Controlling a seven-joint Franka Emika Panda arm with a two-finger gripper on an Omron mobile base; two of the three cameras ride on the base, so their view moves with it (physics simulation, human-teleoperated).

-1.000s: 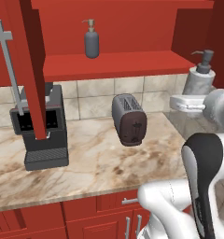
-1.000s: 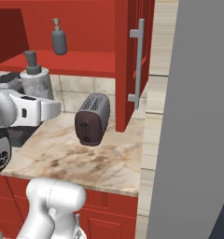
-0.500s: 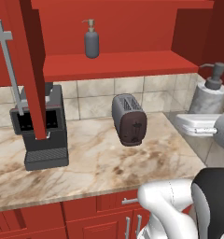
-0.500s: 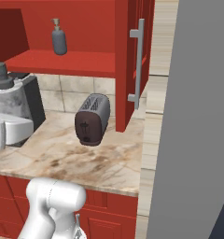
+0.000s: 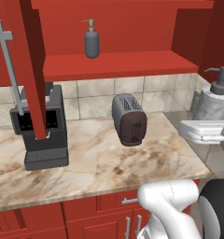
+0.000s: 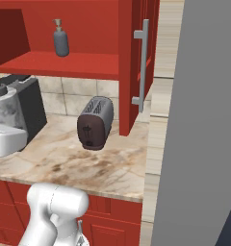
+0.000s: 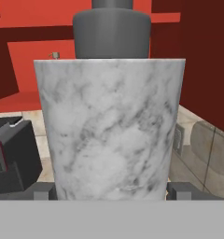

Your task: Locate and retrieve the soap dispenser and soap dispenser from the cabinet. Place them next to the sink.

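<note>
The white-grey marbled soap dispenser (image 7: 111, 126) with its dark grey pump (image 7: 111, 30) stands upright and close in the hand view. My gripper (image 7: 111, 193) is shut on it, with a dark fingertip (image 7: 43, 190) on either side of its base. This bottle (image 5: 215, 100) hangs in the air at the right end of the counter, off the cabinet shelf. The dark grey soap dispenser (image 5: 91, 41) with a tan pump stands on the red shelf (image 5: 128, 65) of the cabinet, whose door (image 5: 32, 70) is open. The sink is out of view.
A dark toaster (image 5: 129, 119) and a black coffee machine (image 5: 39, 133) stand on the marble counter (image 5: 95, 161). The door's grey bar handle (image 5: 9, 65) juts out at the left. A tall grey wall (image 6: 199, 120) closes off the counter's right side.
My gripper has carried the marbled dispenser away from the shelf, rightward and downward in the left base view. The dark grey dispenser has stayed put.
</note>
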